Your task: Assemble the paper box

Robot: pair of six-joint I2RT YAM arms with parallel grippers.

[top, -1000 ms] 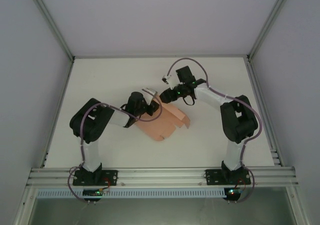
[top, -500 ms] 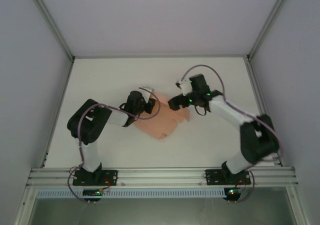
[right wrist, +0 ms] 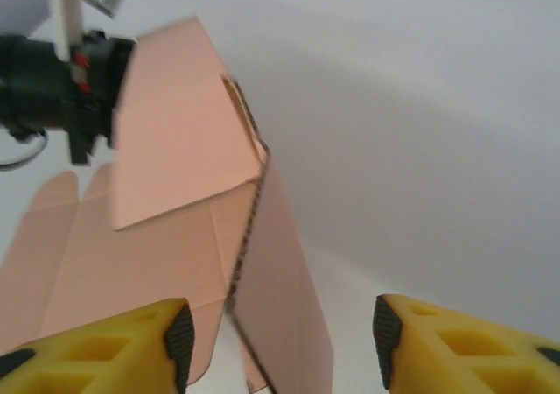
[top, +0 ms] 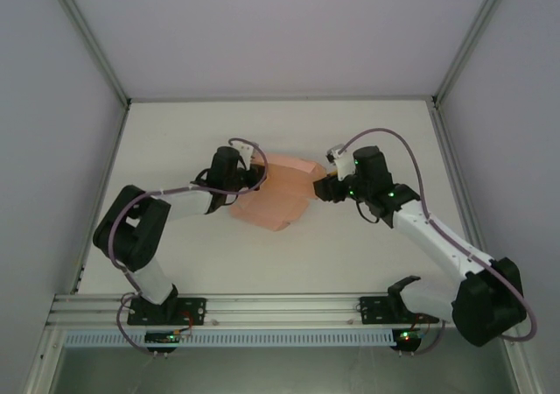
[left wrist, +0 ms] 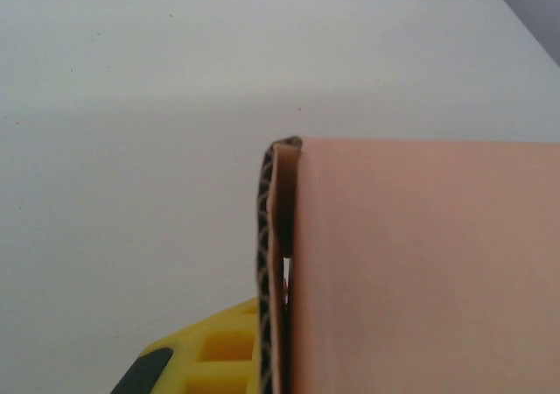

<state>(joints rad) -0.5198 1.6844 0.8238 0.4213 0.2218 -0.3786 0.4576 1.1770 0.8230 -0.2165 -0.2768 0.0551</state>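
Table (top: 367,131): white, inside a pale walled enclosure.
Left gripper (top: 238,184): pinching the paper box (top: 278,200) at its left edge.
Box position: mid-table, lying between the two grippers.
Right gripper (top: 324,189): spread, nearer the upright flap (right wrist: 280,324), which stands edge-on between its fingers (right wrist: 131,341).

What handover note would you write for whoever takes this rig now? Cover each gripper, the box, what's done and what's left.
Left gripper: shut on a raised panel of the paper box.
Right gripper: open, facing an upright flap, not gripping.
Box: on the table, partly folded; other flaps lie flat.
Done: first panels lifted.
Left: fold and close the remaining flaps.
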